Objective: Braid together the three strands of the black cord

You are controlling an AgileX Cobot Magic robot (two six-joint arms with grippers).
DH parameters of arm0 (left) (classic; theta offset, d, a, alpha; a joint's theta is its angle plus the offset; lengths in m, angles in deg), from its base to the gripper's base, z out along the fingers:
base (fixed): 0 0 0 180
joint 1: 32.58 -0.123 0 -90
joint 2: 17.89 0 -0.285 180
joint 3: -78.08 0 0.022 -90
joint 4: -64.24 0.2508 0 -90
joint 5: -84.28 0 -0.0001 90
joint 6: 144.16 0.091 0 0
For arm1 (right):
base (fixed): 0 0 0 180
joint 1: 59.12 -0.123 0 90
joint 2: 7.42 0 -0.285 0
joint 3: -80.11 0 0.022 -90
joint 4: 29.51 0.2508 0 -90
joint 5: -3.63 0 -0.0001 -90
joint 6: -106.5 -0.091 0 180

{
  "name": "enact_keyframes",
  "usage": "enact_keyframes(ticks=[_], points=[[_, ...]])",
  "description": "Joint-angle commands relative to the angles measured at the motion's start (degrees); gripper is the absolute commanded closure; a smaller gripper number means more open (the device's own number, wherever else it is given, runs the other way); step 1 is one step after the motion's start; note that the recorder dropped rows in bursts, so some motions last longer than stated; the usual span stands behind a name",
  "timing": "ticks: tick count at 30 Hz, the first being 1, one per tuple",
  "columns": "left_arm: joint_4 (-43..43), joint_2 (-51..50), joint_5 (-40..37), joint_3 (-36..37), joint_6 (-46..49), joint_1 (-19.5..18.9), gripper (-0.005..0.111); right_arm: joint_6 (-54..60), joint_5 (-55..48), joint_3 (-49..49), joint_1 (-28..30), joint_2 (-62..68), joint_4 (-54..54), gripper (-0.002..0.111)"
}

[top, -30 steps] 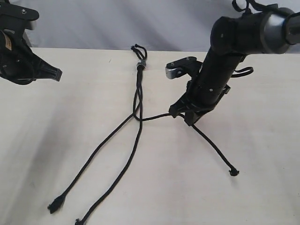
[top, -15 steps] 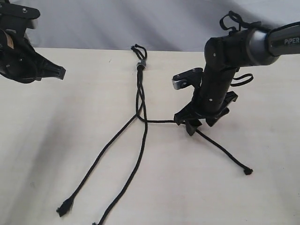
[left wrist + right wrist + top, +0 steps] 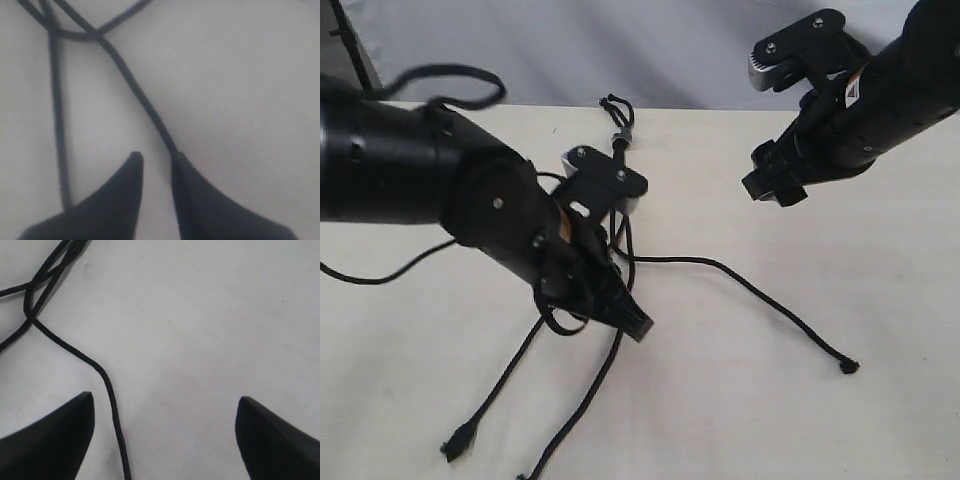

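Observation:
The black cord lies on the table with its grey band (image 3: 620, 136) at the far edge. Of the three strands, one runs right (image 3: 760, 298) to a knotted tip (image 3: 847, 367), and two run toward the near left (image 3: 588, 388) (image 3: 505, 375). My left gripper (image 3: 634, 327) hangs low over the cord where the strands part. Its jaws (image 3: 157, 156) stand narrowly open, and a strand (image 3: 140, 97) runs up to one fingertip. My right gripper (image 3: 775, 187) is raised at the back right and wide open (image 3: 166, 397). A strand (image 3: 107, 390) lies on the table below it.
The pale table (image 3: 880, 300) has a grey backdrop behind its far edge. The left arm's thick glossy cable (image 3: 380, 270) droops over the left side of the table. The left arm's bulk hides the braided upper part of the cord.
The right gripper opened, let go of the right strand and lifted away to the back right. The left arm swung in from the far left over the cord and its jaws parted slightly.

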Motion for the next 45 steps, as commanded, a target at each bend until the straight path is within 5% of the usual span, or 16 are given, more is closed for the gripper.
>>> enact_keyframes(ticks=[1,7,14,26,31,38,45], points=[[-0.85,-4.35,2.7,0.29,-1.73,2.89,0.056,-0.23,3.63,1.01,0.22,-1.09,-1.9,0.035],[-0.65,-9.47,4.63,0.29,-2.53,3.59,0.054,-0.23,5.4,1.01,0.22,-1.2,-1.74,0.035],[-0.19,-11.71,4.34,0.29,-2.53,3.59,0.106,-0.23,5.55,1.01,0.22,-1.2,-1.74,0.035],[9.99,-2.65,-6.36,-6.26,-2.53,1.95,0.107,-0.23,5.53,1.14,0.22,-1.2,-1.74,0.035],[19.58,-1.36,-6.53,-6.31,-2.42,-3.58,0.107,-0.23,5.53,1.14,0.22,-1.2,-1.74,0.035],[21.67,-7.27,-4.22,-6.31,-2.07,-11.92,0.107,-0.23,6.15,1.12,0.22,-1.2,-1.52,0.035],[20.88,-15.14,-3.22,-6.31,-1.96,-13.51,0.107,-0.12,6.61,1.12,0.22,-1.2,-1.41,0.035]])
